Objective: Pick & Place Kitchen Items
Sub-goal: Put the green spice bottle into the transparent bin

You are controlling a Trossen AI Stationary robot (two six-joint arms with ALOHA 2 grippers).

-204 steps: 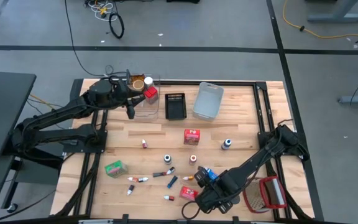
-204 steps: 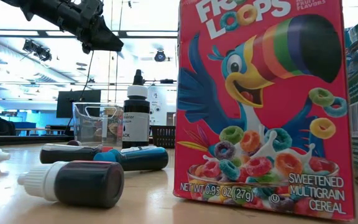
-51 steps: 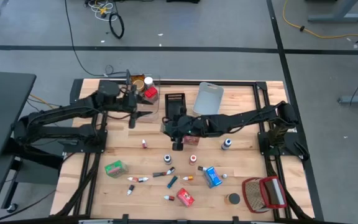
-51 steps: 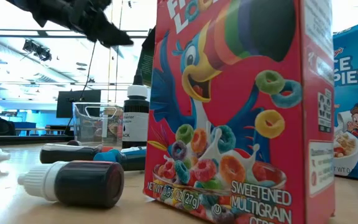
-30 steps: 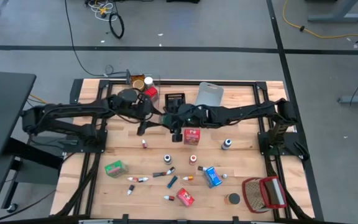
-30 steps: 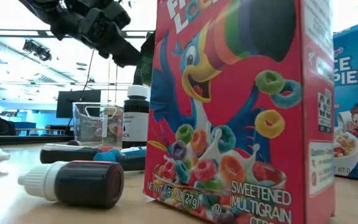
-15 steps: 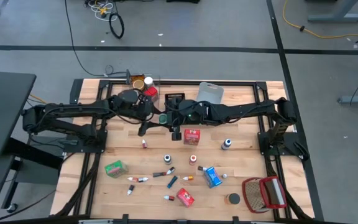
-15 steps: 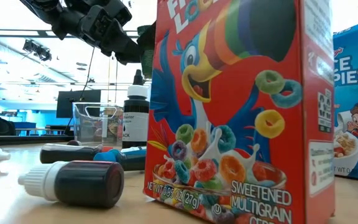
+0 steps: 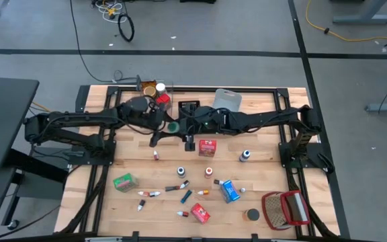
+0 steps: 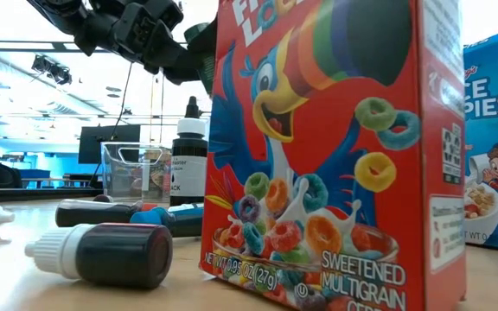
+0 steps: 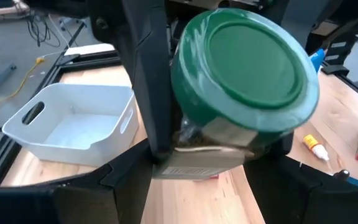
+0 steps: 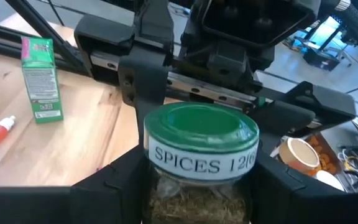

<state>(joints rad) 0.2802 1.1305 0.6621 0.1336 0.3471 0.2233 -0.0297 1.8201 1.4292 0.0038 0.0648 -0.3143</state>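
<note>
A spice jar with a green lid hangs over the middle of the table, between my two grippers. My right gripper reaches in from the table's right and is shut on it. From the left, my left gripper stands open, a finger on either side of the jar's lid end; whether they touch it I cannot tell. Other kitchen items lie on the near half of the table: a red box, a small bottle, a green box and several tubes. My right gripper pinches the jar's glass body, just below the lid, between its two fingers. The fingers come nearly level from the table's right side. The jar is lifted clear of the table, its lid turned toward my left gripper.
At the far edge stand a clear bin with items in it, a black bin and a grey-blue bin. A wire basket sits at the near right. A Froot Loops box fills the low view.
Both grippers have moved in over the table's middle and tipped a lot. The jar's green lid, hidden from above a second ago, now shows between them, close to my left gripper's fingers.
</note>
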